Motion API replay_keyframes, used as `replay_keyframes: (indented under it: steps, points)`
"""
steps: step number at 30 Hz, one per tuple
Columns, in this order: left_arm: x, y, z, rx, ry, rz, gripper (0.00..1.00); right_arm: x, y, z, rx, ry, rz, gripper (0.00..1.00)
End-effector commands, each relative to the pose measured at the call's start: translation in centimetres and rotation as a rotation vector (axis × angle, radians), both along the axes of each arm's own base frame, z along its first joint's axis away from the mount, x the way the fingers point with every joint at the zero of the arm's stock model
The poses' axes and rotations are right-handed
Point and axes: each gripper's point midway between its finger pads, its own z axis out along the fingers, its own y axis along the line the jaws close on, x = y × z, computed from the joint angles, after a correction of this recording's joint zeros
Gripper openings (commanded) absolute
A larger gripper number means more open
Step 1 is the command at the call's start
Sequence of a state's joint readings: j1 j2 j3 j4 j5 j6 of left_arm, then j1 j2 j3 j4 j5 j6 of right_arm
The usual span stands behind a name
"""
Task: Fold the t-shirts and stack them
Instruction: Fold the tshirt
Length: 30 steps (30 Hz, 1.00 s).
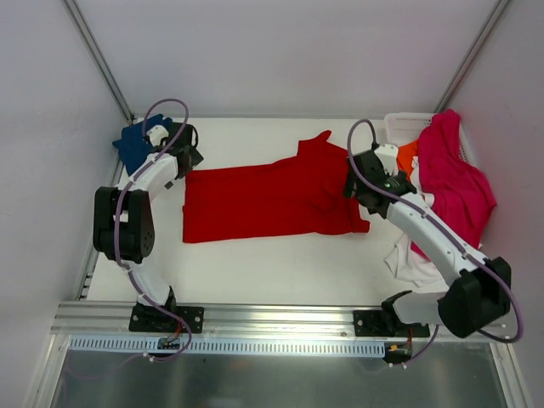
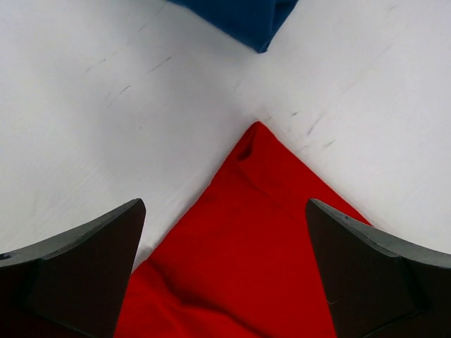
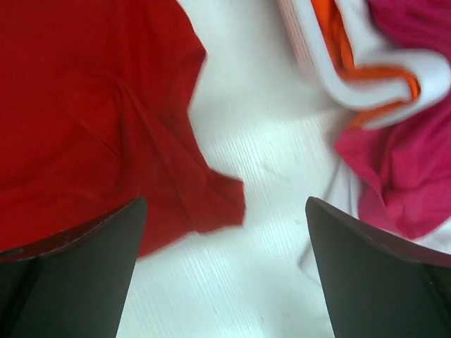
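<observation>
Both tools are loose right now. Your left gripper (image 1: 183,158) and your right gripper (image 1: 358,184) have their jaws spread wide with nothing between the pads.

The red t-shirt (image 1: 270,201) lies flat in the middle of the table (image 1: 255,268). Its long axis runs straight across, from one arm to the other. The hem end points at your left arm and the sleeve end at your right, so each arm owns the end on its own side.

On the left wrist camera, the far hem corner pokes up between the open fingers, almost dead centre and a touch ahead of the tips. That corner looks reachable with a plain drop and close. Watch the navy t-shirt (image 1: 133,146) bunched in the far left corner beyond it. It is close to the red corner but apart from it.

The right wrist camera shows a different picture. The red sleeve sits off toward the left finger, and its corner reaches into the gap between the jaws, with bare table only in the right part. I'd say you need to shift toward the red before closing.

On the other side, the magenta t-shirt (image 1: 456,180), the orange t-shirt (image 1: 407,156) and the white t-shirt (image 1: 410,260) are heaped at the basket (image 1: 398,124). That heap is near the right-hand finger, so don't snag it.
</observation>
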<state>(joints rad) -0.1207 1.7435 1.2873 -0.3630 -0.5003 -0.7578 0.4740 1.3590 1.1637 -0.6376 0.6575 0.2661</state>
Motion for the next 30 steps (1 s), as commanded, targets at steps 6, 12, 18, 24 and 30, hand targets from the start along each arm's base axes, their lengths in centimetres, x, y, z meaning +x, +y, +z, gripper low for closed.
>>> replay_keyframes:
  steps: [6,12,18,24,30]
  points:
    - [2.0,-2.8,-5.6,-0.332,0.020,-0.065,0.94,-6.3,-2.1,-0.2,0.061,-0.023,0.017,0.99]
    - [2.9,-3.5,-6.5,-0.391,-0.079,-0.068,0.90,-8.2,-3.8,0.5,0.023,-0.034,0.009,1.00]
    - [3.4,-3.2,-6.4,-0.384,-0.097,-0.065,0.89,-8.6,-4.2,-0.4,0.014,-0.022,0.003,0.99]
    - [3.4,-1.8,-5.7,-0.318,-0.099,-0.051,0.87,-8.3,-3.8,-1.2,0.009,0.004,0.001,0.99]
    - [3.3,0.0,-4.6,-0.239,-0.104,-0.027,0.87,-7.6,-3.3,-1.7,0.013,0.017,0.007,1.00]
